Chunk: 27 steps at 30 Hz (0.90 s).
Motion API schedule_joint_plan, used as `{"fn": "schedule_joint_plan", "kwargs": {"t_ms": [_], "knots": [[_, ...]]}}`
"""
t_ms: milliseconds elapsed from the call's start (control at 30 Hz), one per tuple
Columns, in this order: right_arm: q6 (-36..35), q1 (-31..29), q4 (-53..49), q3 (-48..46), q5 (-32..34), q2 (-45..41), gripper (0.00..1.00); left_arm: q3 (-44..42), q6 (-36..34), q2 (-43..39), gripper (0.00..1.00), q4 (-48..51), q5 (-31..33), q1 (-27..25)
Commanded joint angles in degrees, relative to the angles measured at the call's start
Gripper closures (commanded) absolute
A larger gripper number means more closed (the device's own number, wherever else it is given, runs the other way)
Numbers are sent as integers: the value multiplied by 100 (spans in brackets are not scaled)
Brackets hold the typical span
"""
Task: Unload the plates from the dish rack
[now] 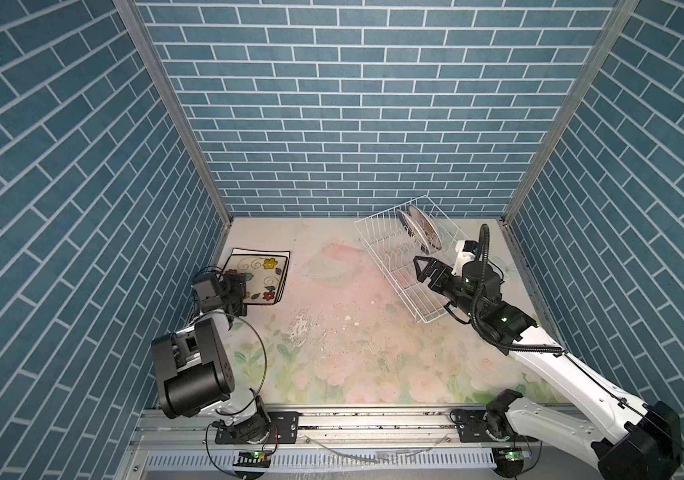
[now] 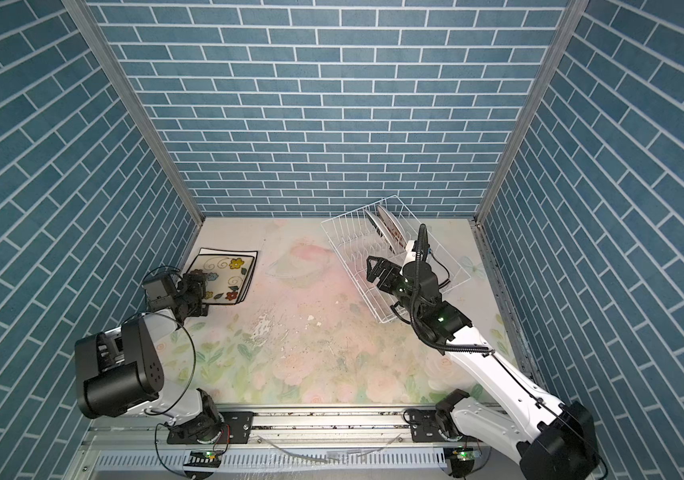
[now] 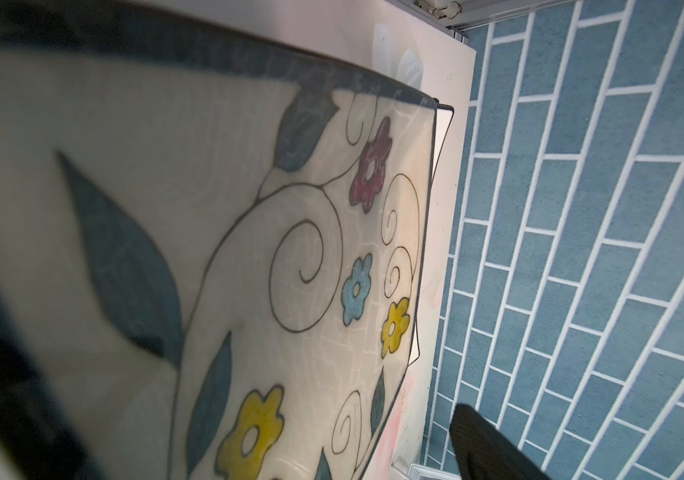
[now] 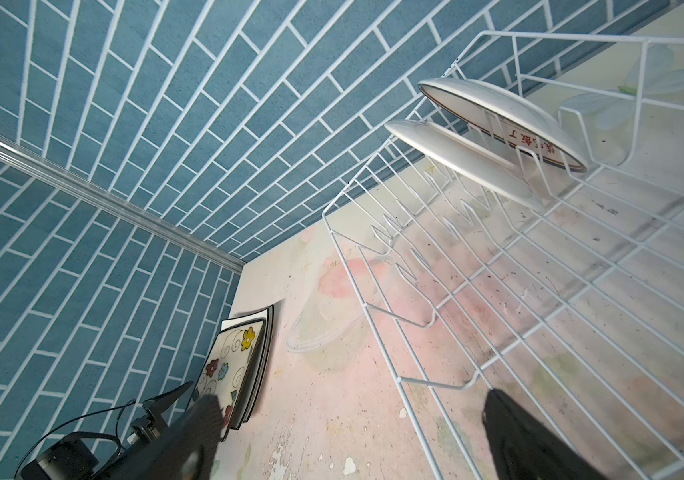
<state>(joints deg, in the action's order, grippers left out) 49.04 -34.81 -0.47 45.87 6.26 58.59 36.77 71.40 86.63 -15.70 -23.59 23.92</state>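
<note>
Left arm (image 1: 190, 365): folded low at counter (image 1: 332, 332) left. Left fingers (image 1: 235, 291) spread over the near corner of flowered square plate (image 1: 259, 276), lying flat atop another.
Right arm (image 1: 548, 357): stretched forward. Right fingers (image 1: 423, 271) wide apart, empty, above dish rack (image 1: 377, 239); two round plates (image 1: 420, 230) upright at its far end.

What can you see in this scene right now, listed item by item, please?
dish rack: one, white wire, back right of the table, set at an angle.
round plates: two, white, standing on edge at the rack's far end.
square plates: one stack, black-rimmed, top one cream with coloured flowers, flat by the left wall; number underneath unclear.
table: one, pastel floral surface.
walls: three, blue brick pattern, around the table.
left gripper: one, black, open, at the stack's near corner.
right gripper: one, black, open, above the rack's bare middle rows.
</note>
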Motion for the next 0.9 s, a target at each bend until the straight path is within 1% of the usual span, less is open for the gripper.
{"fn": "schedule_joint_plan", "kwargs": {"t_ms": [0, 100, 333, 367, 567, 867], "knots": [[-26, 18, 63, -157, 103, -100, 1, 260, -29, 62, 8, -177, 13, -57], [-26, 19, 55, -155, 125, -119, 1, 275, -10, 89, 7, -171, 30, -71], [-34, 26, 54, -155, 127, -102, 1, 304, -13, 166, 1, -76, 109, -131], [-34, 33, 55, -157, 130, -95, 1, 438, -20, 199, 0, -59, 109, -142], [-48, 27, 55, -157, 141, -67, 1, 449, 135, 293, 0, -152, 172, -226], [-70, 35, 47, -157, 147, -76, 1, 418, 91, 245, 1, 59, 274, -294]]}}
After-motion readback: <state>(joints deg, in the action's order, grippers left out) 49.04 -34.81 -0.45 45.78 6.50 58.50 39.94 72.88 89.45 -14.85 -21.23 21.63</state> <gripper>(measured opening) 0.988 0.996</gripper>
